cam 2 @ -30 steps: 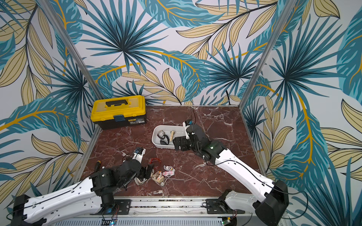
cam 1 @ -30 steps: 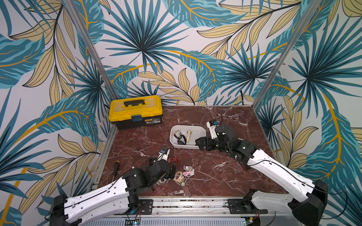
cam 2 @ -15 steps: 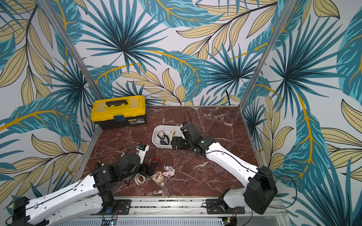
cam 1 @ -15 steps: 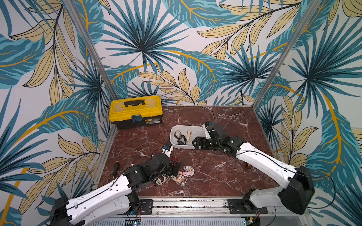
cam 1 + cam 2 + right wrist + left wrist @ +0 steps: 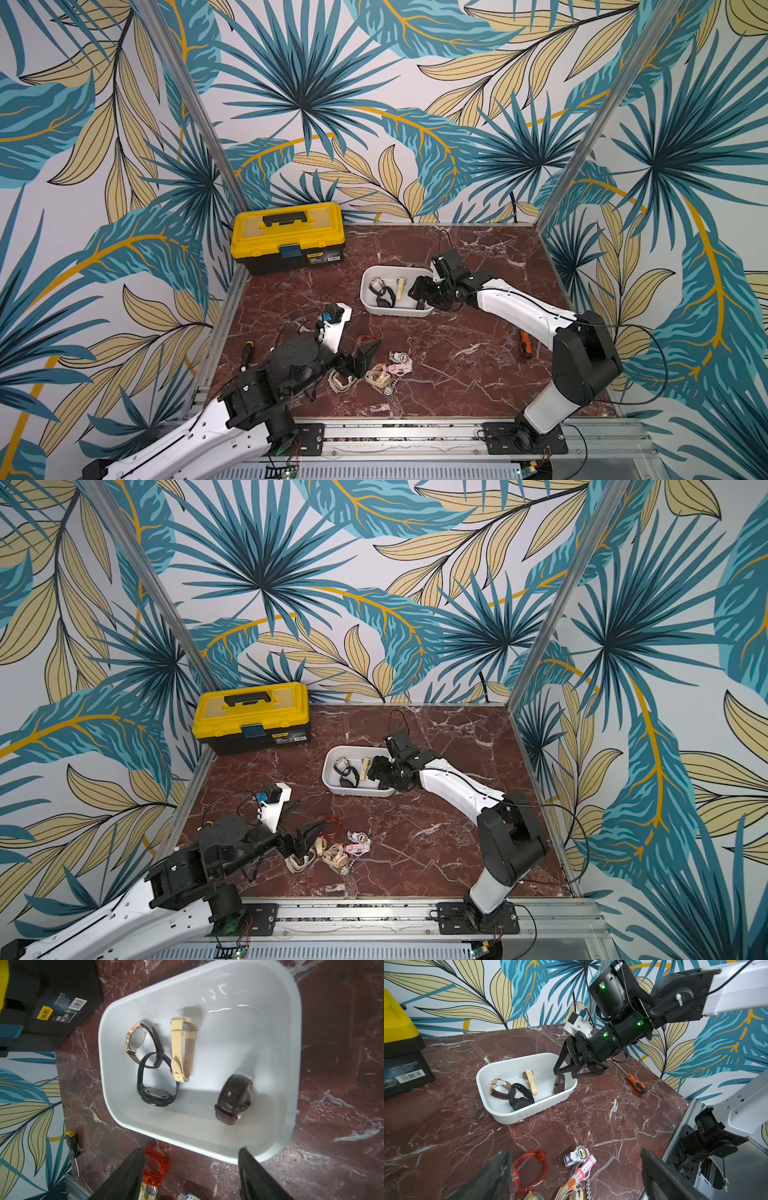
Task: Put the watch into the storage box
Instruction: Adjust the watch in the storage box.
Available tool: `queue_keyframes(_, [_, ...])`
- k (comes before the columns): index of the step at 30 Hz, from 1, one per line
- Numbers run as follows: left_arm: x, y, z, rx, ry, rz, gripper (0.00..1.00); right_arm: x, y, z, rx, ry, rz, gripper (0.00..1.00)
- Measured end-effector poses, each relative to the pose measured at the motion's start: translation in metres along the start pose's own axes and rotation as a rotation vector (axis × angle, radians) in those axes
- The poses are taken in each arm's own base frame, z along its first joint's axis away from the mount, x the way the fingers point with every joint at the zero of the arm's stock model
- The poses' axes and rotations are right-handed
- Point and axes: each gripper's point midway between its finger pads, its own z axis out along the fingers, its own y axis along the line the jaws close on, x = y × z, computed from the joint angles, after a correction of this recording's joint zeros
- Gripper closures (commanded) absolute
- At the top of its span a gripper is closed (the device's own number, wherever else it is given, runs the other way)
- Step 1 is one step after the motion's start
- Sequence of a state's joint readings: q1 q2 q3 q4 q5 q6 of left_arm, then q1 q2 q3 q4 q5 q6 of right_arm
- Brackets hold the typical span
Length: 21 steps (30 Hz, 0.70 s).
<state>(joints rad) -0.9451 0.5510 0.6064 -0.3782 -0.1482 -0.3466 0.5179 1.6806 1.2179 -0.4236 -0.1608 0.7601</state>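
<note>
Hard to read: the watch (image 5: 233,1098) is slightly blurred, its dial hidden behind the looped brown strap, and the right pincer (image 5: 564,1073) covers most of it in both top views. It rests on edge in the storage box (image 5: 110,1084), long axis along the short end wall, just below the right pincer, whose jaws are apart and hold nothing. Left pincer (image 5: 365,356) wide.

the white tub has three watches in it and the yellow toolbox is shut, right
Not three: the right wrist view shows four watches in the storage box: a rose-gold watch, a black digital watch, a cream-strapped watch and a dark brown leather watch. The yellow toolbox is shut.
</note>
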Motion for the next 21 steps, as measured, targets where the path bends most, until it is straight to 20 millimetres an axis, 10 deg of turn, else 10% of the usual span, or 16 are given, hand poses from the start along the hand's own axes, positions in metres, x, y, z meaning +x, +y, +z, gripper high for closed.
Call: queue_keyframes(21, [0.006, 0.002, 0.006, -0.013, 0.030, 0.016, 0.00, -0.015, -0.024, 0.043, 0.068, 0.039, 0.030, 0.45])
